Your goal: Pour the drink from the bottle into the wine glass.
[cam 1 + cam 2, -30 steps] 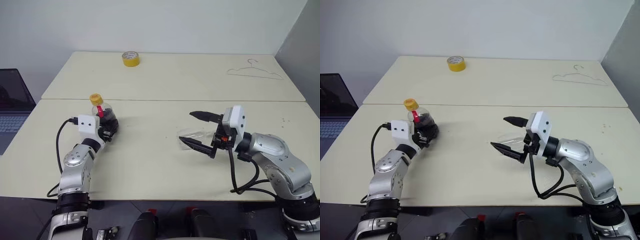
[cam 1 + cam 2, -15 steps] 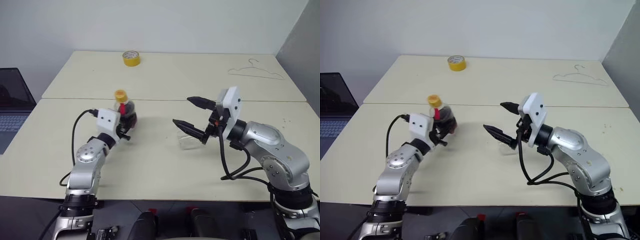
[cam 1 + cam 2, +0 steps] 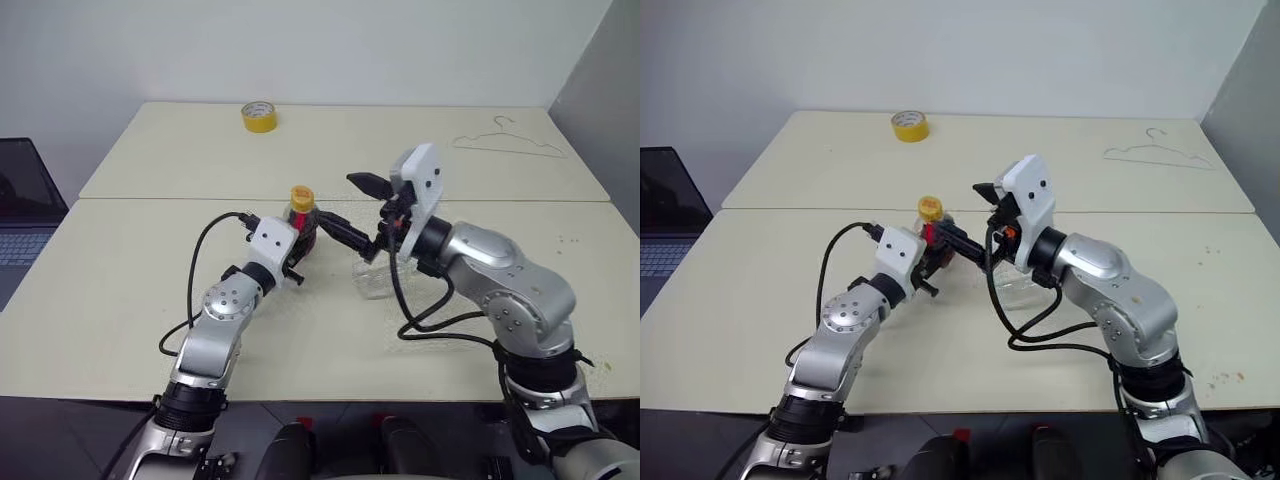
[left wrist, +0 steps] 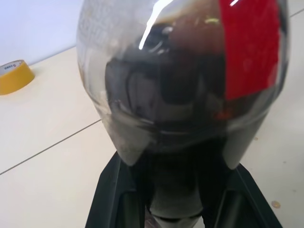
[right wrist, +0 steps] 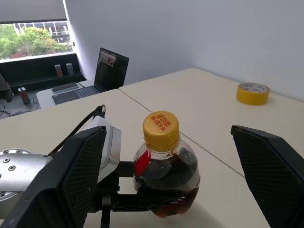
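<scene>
Left gripper (image 3: 298, 252): black fingers (image 4: 116, 190) clamped on the bulbous lower body of the small clear plastic bottle (image 5: 165, 173), which is held upright above the bench (image 3: 140, 290). Yellow screw cap (image 5: 161, 127) on. Red neck label (image 4: 249, 45) faces the left wrist camera. Dark brown, near-black drink (image 5: 167, 179) fills most of the body.

Right gripper (image 5: 168, 166): fingers (image 5: 80, 166) spread wide apart, one to each side of the bottle at cap and shoulder height, touching nothing. In the head views one fingertip lies across just beside the bottle, the other stands above and behind it.

Clear stemmed wine glass (image 3: 372, 281): on the bench under the right wrist, just right of the bottle; whether it stands or lies I cannot tell.

Further out: yellow tape roll (image 3: 259, 117) at the far bench edge, wire coat hanger (image 3: 508, 143) far right, open laptop (image 3: 25, 205) off the left side.
</scene>
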`<state>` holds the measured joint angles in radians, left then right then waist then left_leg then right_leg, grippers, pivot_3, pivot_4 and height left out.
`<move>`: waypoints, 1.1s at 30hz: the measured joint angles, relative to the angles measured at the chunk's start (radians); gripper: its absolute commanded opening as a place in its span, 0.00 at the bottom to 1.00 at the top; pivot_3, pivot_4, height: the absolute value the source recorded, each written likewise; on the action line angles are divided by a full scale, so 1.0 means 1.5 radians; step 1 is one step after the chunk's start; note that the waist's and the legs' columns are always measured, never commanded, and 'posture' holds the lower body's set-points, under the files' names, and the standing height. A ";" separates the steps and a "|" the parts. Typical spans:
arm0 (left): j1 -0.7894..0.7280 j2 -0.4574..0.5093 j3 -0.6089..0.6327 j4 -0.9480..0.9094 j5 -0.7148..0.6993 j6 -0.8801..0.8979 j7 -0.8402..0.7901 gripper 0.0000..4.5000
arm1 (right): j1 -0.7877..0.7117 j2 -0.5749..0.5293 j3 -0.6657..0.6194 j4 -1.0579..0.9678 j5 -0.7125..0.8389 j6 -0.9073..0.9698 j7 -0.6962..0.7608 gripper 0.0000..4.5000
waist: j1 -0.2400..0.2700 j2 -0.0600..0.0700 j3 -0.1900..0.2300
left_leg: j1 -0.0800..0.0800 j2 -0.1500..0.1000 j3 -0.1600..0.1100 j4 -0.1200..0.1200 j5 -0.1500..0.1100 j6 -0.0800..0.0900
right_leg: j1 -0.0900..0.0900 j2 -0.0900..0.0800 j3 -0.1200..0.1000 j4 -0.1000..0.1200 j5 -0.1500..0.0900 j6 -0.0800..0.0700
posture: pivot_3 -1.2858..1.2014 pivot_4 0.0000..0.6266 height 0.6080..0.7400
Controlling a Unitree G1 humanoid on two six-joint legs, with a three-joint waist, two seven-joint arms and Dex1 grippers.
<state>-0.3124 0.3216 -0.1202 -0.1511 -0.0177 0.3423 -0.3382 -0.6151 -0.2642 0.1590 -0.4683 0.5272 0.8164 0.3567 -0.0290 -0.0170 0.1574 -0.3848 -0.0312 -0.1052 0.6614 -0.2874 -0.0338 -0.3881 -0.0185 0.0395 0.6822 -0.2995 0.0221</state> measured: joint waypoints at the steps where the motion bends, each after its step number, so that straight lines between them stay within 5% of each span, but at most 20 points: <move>1: 0.000 -0.001 -0.005 -0.001 0.004 0.000 0.000 0.21 | -0.001 0.013 0.006 0.011 -0.005 0.000 -0.007 1.00 | 0.000 0.000 0.000 | 0.000 0.000 0.000 0.000 0.000 0.000 | 0.000 0.000 0.000 0.000 0.000 0.000 | 0.52 0.24 1.00; 13: -0.001 -0.007 -0.019 -0.029 0.015 0.000 -0.003 0.19 | -0.023 0.057 0.026 0.083 -0.079 -0.031 -0.021 1.00 | 0.000 0.000 0.000 | 0.000 0.000 0.000 0.000 0.000 0.000 | 0.000 0.000 0.000 0.000 0.000 0.000 | 0.52 0.24 1.00; 23: -0.002 -0.008 -0.019 -0.029 0.016 0.000 -0.001 0.18 | -0.023 0.074 0.035 0.092 -0.094 -0.051 -0.006 0.28 | -0.001 0.000 0.000 | 0.000 0.000 0.000 0.000 0.000 0.000 | 0.000 0.000 0.000 0.000 0.000 0.000 | 0.52 0.24 1.00; 33: -0.003 -0.003 -0.011 -0.050 -0.009 0.021 -0.029 0.17 | -0.019 0.042 0.033 0.083 -0.093 -0.075 0.045 0.28 | -0.001 0.000 0.000 | 0.000 0.000 0.000 0.000 0.000 0.000 | 0.000 0.000 0.000 0.000 0.000 0.000 | 0.52 0.24 1.00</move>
<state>-0.3166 0.3165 -0.1368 -0.2260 -0.0309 0.3742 -0.3813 -0.6440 -0.2009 0.2087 -0.3435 0.3873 0.7042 0.4249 -0.0299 -0.0168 0.1576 -0.3851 -0.0313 -0.1054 0.6613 -0.2875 -0.0336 -0.3882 -0.0185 0.0393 0.6819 -0.2995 0.0221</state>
